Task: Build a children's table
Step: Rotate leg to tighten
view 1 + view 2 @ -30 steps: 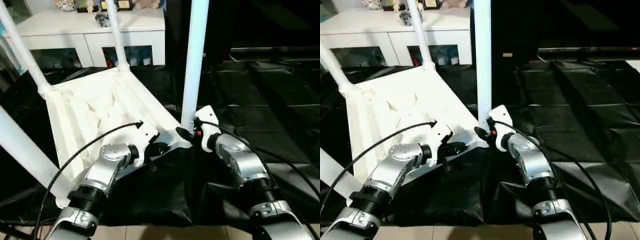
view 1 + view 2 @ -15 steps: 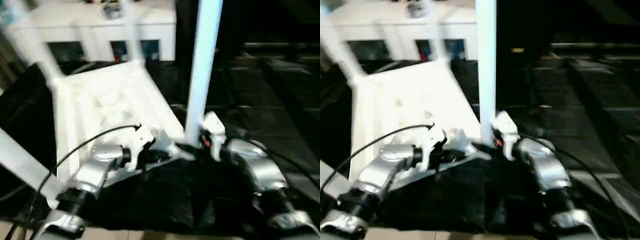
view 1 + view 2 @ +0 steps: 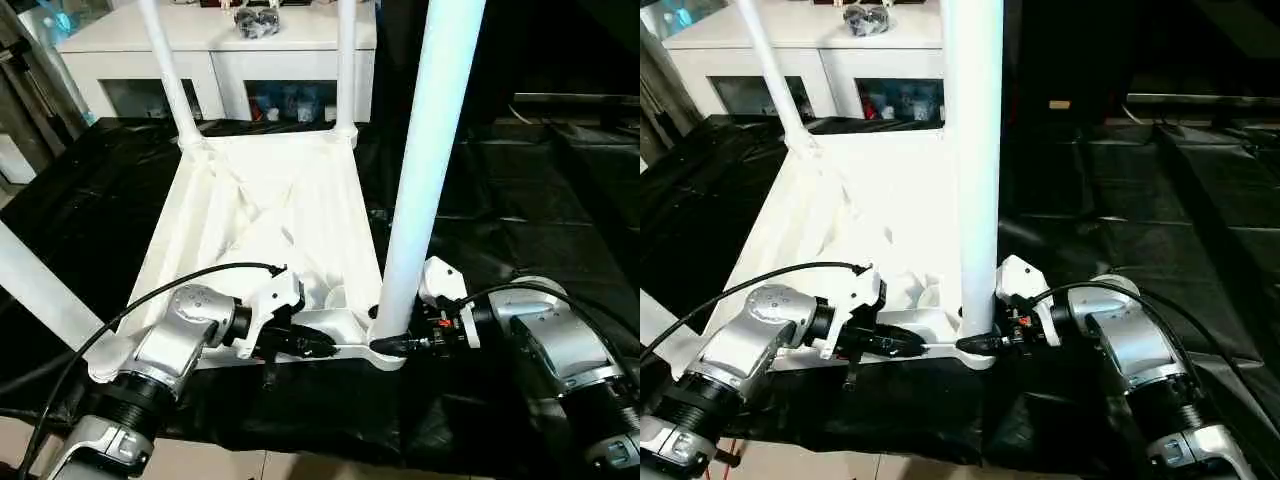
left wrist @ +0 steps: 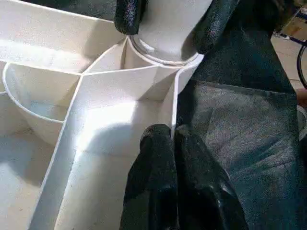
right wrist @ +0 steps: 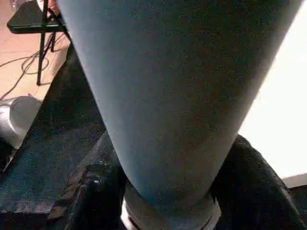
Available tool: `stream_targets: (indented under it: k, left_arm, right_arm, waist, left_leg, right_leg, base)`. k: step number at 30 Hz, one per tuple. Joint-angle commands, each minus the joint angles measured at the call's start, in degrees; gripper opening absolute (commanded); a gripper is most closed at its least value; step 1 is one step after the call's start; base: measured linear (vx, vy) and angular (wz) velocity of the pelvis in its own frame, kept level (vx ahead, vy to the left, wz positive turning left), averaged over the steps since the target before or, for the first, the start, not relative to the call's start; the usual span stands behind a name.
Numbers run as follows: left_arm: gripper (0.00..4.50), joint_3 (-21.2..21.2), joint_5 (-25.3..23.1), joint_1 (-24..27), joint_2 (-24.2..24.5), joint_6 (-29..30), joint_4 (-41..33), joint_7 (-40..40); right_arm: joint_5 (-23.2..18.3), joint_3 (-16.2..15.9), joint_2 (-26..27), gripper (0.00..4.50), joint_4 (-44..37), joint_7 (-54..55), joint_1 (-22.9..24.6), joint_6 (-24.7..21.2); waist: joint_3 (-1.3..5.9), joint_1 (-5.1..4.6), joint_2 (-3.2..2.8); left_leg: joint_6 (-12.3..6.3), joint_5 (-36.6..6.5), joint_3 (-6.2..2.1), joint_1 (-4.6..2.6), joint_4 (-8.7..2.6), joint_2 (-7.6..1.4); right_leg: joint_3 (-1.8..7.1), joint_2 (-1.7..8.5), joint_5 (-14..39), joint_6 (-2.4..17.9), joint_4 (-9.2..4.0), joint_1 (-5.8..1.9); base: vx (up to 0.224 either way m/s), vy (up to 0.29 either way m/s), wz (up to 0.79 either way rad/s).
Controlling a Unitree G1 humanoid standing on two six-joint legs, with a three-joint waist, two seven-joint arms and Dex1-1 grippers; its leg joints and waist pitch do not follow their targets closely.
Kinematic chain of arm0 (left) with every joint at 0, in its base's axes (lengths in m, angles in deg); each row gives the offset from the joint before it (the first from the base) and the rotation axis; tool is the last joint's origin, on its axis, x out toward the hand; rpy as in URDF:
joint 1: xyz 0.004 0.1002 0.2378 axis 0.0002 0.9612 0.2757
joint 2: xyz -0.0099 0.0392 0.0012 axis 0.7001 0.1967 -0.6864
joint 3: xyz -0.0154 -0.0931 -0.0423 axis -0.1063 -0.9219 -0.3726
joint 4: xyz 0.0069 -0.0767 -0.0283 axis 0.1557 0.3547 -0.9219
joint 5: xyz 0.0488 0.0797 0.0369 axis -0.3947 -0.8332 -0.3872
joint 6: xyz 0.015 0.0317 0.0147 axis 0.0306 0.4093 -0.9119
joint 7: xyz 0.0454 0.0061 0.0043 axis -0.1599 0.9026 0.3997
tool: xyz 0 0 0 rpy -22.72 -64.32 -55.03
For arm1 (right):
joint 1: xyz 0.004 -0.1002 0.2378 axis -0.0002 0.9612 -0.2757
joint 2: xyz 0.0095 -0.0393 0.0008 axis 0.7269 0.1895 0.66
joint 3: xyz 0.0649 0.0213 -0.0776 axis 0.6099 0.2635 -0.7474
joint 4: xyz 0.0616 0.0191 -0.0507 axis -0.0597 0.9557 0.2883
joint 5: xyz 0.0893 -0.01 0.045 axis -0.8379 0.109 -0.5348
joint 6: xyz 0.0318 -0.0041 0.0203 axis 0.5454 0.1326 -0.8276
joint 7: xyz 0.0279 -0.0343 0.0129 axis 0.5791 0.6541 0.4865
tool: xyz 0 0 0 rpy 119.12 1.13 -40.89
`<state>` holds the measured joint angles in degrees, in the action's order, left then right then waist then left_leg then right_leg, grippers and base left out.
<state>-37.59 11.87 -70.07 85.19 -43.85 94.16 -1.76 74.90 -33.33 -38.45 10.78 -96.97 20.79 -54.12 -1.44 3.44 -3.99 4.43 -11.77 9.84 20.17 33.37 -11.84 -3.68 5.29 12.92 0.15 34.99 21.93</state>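
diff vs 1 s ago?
Tabletop has swung from skewed to nearly square-on, though the head view shifted too. Right gripper now sits low at the near leg base, fingers either side. Unchanged: left gripper shut on the near rim, four legs up.

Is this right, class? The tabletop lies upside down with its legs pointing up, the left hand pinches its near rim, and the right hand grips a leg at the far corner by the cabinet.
One detail is wrong. The right hand grips the leg at the near corner socket, closest to the robot, not at the far corner by the cabinet; the left eye view shows this. The tabletop does lie upside down with its legs up, and the left hand pinches its near rim.
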Motion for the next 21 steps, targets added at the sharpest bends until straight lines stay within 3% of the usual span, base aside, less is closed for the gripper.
stream_targets:
  k: [1, 6, 9, 10, 12, 13, 14, 18, 21]
  left_arm:
    - [0.00, -0.84, 1.57, -2.76, -1.45, -0.67, -1.16, 2.31]
    - [0.00, -2.33, 0.88, -2.63, -4.00, 0.05, -0.37, 8.69]
    - [0.00, -3.04, 0.09, -2.83, -5.70, 0.52, 0.79, 12.66]
    - [0.00, -3.10, -0.19, -2.86, -6.27, 0.72, 1.05, 13.76]
    - [0.00, -3.09, -1.07, -3.00, -8.30, 1.62, 1.85, 17.24]
    - [0.00, -3.09, -1.07, -3.00, -8.30, 1.62, 1.85, 17.24]
    - [0.00, -2.90, -1.81, -3.39, -9.94, 2.20, 2.53, 19.89]
    - [0.00, -3.08, -2.82, -4.34, -13.30, 3.05, 3.81, 25.41]
    - [0.00, -3.58, -2.42, -4.63, -15.41, 3.37, 4.07, 27.65]
  right_arm:
    - [0.19, -6.70, 1.50, 2.13, -0.64, -3.82, 1.81, -2.06]
    - [0.97, -4.46, 5.28, 2.04, 2.42, 3.87, 1.66, -4.83]
    - [2.59, -2.67, 8.45, 2.01, 5.34, 11.74, 1.26, -5.22]
    - [3.24, -1.97, 9.74, 2.00, 6.67, 15.03, 0.97, -5.51]
    - [4.91, 0.48, 14.25, 1.99, 11.28, 25.91, -0.05, -6.34]
    - [4.91, 0.48, 14.25, 1.99, 11.28, 25.91, -0.05, -6.34]
    - [5.12, 1.43, 17.02, 1.98, 13.10, 30.70, -0.39, -7.64]
    - [6.01, 2.49, 21.97, 1.97, 16.81, 38.82, -1.90, -9.42]
    - [6.30, 2.56, 24.05, 1.97, 19.55, 40.24, -3.48, -7.38]
  waist:
    - [2.67, -0.21, 0.63]
    - [2.25, -0.31, 0.70]
    - [1.73, -0.84, 0.73]
    - [1.68, -1.03, 0.71]
    - [1.60, -2.31, 0.77]
    - [1.60, -2.31, 0.77]
    - [1.65, -3.14, 0.69]
    - [1.47, -3.88, 0.63]
    - [1.45, -4.42, 0.62]
  left_leg:
    - [-5.78, -5.05, 0.11, 0.23, -3.25, -1.06]
    - [-4.36, -8.49, 0.11, 0.24, -3.65, -1.11]
    - [-1.48, -13.50, -0.09, -0.06, -4.33, -1.07]
    - [-1.17, -13.88, -0.16, -0.02, -4.40, -1.00]
    - [0.18, -14.94, -0.59, 0.51, -4.81, -0.81]
    - [0.18, -14.94, -0.59, 0.51, -4.81, -0.81]
    - [0.68, -16.21, -0.74, 0.41, -4.81, -0.67]
    - [0.21, -18.90, -0.64, 0.03, -4.76, -0.66]
    - [0.63, -20.44, -0.75, -0.11, -4.81, -0.55]
  right_leg:
    - [1.97, 2.19, -3.11, 15.87, -3.41, -2.90]
    - [2.02, 2.30, 3.72, 14.72, -4.04, -2.76]
    - [2.14, 2.55, 15.36, 11.81, -5.15, -2.49]
    - [2.13, 2.51, 16.14, 11.49, -5.18, -2.45]
    - [1.90, 2.49, 17.78, 10.31, -5.26, -2.70]
    - [1.90, 2.49, 17.78, 10.31, -5.26, -2.70]
    - [1.80, 2.39, 18.86, 9.66, -5.43, -2.52]
    - [1.95, 2.39, 20.56, 9.84, -5.91, -1.99]
    - [1.87, 2.33, 21.89, 9.37, -6.07, -1.81]
  base:
    - [0.000, 0.000, 0.00]
    - [0.000, 0.000, 0.00]
    - [0.000, 0.000, 0.00]
    - [0.000, 0.000, 0.00]
    - [0.000, 0.000, 0.00]
    - [0.000, 0.000, 0.00]
    - [0.000, 0.000, 0.00]
    - [0.000, 0.000, 0.00]
    - [0.000, 0.000, 0.00]
